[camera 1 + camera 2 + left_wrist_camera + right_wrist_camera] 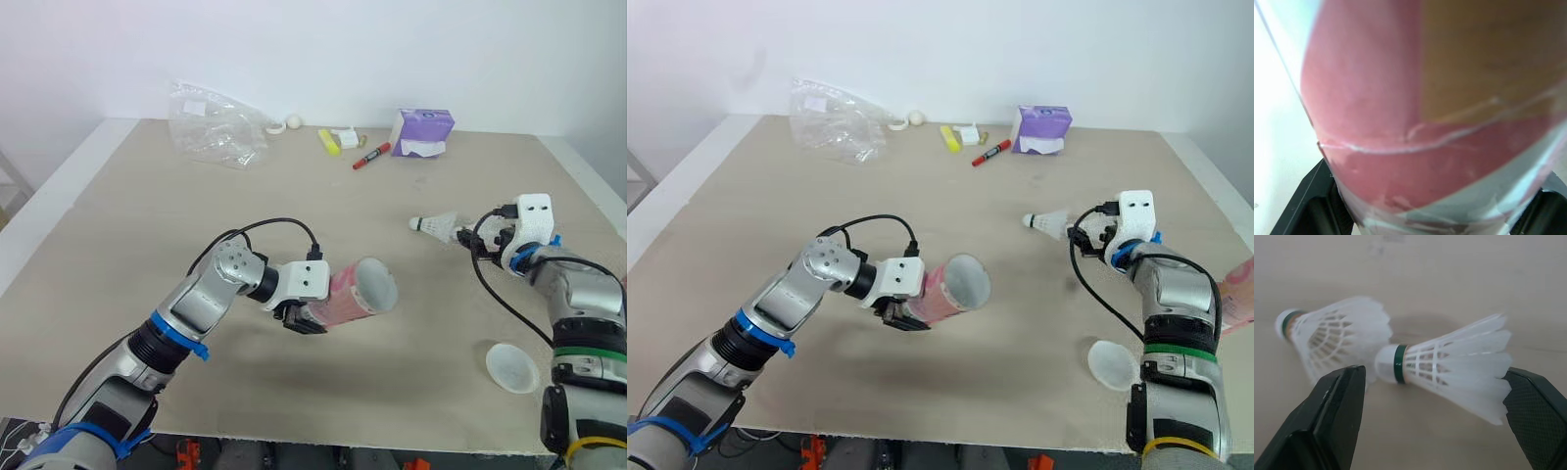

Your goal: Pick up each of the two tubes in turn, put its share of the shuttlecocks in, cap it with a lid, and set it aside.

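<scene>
- Left eye view: at lower centre, the left tool [306, 318] pinches the pink tube [355, 292] above the counter [147, 245], with the tube's round end facing frame right. At right, the right tool [468, 235] sits just right of a white shuttlecock [436, 224]. A lid [512, 367] lies at lower right.
- Left wrist view: the tube is clamped between both fingers [1305, 200].
- Right wrist view: the right tool is spread around the nearer shuttlecock [1449, 364], whose long axis runs from finger to finger.

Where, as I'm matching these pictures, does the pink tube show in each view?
Left eye view: pink tube, low centre.
Right eye view: low, just left of centre.
Left wrist view: close up, in the grip.
Shared landmark: the left gripper clamped on it.
</scene>
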Controlling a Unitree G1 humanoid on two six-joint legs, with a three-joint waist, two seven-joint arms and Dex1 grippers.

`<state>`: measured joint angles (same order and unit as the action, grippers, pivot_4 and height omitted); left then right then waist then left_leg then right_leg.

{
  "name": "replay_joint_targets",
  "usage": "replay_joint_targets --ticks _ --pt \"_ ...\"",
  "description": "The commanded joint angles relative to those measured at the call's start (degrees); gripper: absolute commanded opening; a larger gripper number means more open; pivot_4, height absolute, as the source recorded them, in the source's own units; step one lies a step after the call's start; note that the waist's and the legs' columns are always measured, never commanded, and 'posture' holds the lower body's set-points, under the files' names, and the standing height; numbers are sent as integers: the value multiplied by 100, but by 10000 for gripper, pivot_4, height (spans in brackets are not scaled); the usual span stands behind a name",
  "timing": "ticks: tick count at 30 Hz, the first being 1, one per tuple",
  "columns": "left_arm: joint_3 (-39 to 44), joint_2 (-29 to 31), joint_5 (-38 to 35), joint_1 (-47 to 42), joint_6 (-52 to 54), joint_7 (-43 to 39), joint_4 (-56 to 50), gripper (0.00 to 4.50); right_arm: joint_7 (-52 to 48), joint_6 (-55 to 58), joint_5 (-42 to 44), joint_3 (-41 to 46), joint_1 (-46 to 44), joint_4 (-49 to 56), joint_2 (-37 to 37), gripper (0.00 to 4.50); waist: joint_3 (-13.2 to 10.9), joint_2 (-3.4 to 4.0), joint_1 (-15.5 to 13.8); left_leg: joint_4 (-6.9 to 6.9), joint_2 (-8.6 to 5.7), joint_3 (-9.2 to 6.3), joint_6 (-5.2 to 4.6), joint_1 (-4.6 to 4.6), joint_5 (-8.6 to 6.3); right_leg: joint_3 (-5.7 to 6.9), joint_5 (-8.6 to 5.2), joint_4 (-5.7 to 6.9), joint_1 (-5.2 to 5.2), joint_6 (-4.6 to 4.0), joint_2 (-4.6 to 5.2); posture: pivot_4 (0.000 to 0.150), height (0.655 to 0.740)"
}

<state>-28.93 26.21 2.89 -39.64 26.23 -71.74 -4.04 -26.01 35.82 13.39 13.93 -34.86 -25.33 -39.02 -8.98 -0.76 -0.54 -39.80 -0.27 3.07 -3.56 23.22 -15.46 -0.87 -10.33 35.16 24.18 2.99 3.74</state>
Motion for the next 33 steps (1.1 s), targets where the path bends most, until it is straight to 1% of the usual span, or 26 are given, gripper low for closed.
replay_joint_targets --ticks 1,8,9,11,12,13,14,15,16,19,20,28,33 --pt "-250 -17 39 108 23 7 69 33717 -16 104 101 149 31 419 -95 44686 0 0 0 0 0 1 0 0 0 -1 0 0 0 0 0 1500 7400" --pt "-255 -24 26 115 30 10 70 33717 34 185 143 228 113 472 -117 44686 0 0 0 0 0 0 0 0 0 -1 0 0 0 0 0 1500 7400" --pt "-254 -25 25 118 31 13 70 33717 49 150 140 241 98 424 -113 42291 0 0 0 0 -1 1 0 0 0 -1 0 0 0 0 0 1500 7400" --pt "-247 -28 23 126 43 26 66 33717 83 28 79 227 102 330 -123 35289 0 0 0 0 -1 1 0 0 0 0 0 0 0 0 0 1500 7400" --pt "-244 -28 21 130 50 31 63 33717 105 12 70 232 103 317 -119 33546 0 0 0 0 -1 0 0 0 0 0 0 0 0 0 0 1500 7400" --pt "-239 -29 20 133 64 40 59 33717 170 -21 40 231 102 311 -109 24422 0 0 0 0 -1 1 0 0 0 -1 0 0 0 0 0 1500 7400" --pt "-237 -30 18 135 74 47 56 33717 219 -42 27 230 101 309 -102 22823 0 0 0 0 -1 1 0 0 0 0 0 0 0 0 0 1500 7400" --pt "-234 -26 16 138 79 51 50 33717 248 -39 27 226 104 315 -91 18509 0 0 0 0 -1 1 0 0 0 0 0 0 0 0 1 1500 7400" --pt "-232 -24 13 140 85 55 46 33717 286 -34 13 212 126 343 -75 17099 0 0 0 0 -1 1 0 0 0 -1 0 0 0 0 1 1500 7400" --pt "-230 -22 9 134 88 68 54 33717 406 25 15 210 210 435 7 3292 0 0 -1 0 -1 0 0 0 0 0 0 0 0 0 1 1500 7400" --pt "-229 -24 7 128 83 71 64 33717 436 42 21 211 231 461 26 881 0 0 -1 0 -1 0 0 0 0 0 0 0 0 0 1 1500 7400" --pt "-224 -37 -2 93 51 95 129 33717 656 126 141 438 541 936 102 881 0 1 -8 0 -2 -2 -1 0 1 1 0 0 -2 1 2 1500 7400" --pt "-226 -41 -15 74 19 99 163 33717 306 -16 281 627 892 1919 -208 881 -1 5 -8 0 -4 0 -2 0 0 -2 0 -1 -1 5 4 1500 7400"
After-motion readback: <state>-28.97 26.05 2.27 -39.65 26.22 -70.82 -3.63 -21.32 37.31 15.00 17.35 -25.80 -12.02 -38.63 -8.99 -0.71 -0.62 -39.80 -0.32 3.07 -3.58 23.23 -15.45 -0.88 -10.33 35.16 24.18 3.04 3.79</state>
